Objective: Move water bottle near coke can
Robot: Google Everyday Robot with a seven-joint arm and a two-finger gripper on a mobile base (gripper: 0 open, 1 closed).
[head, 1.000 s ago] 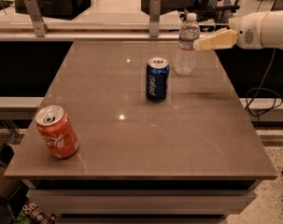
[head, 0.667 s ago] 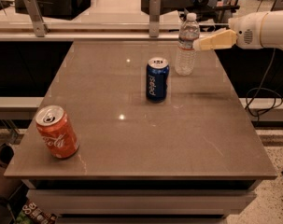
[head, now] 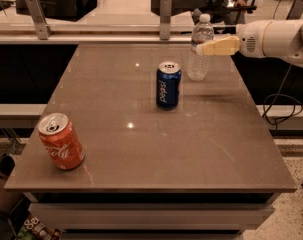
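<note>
The water bottle [head: 198, 66] stands upright near the table's [head: 191, 149] far right corner, white cap on; how much it holds I cannot tell. The gripper [head: 203, 48] reaches in from the right on a white arm [head: 276, 36] and lies against the bottle's upper half; whether it clasps the bottle I cannot tell. A blue Pepsi can [head: 168, 85] stands just beside the bottle, to its left and a little nearer the camera. The coke can [head: 61, 141] stands well apart, by the near left edge, with bare tabletop between it and the other two. The brown-grey top shows small glints of light. Behind runs a rail with metal posts [head: 164, 11]; a cable [head: 281, 106] loops at right.
</note>
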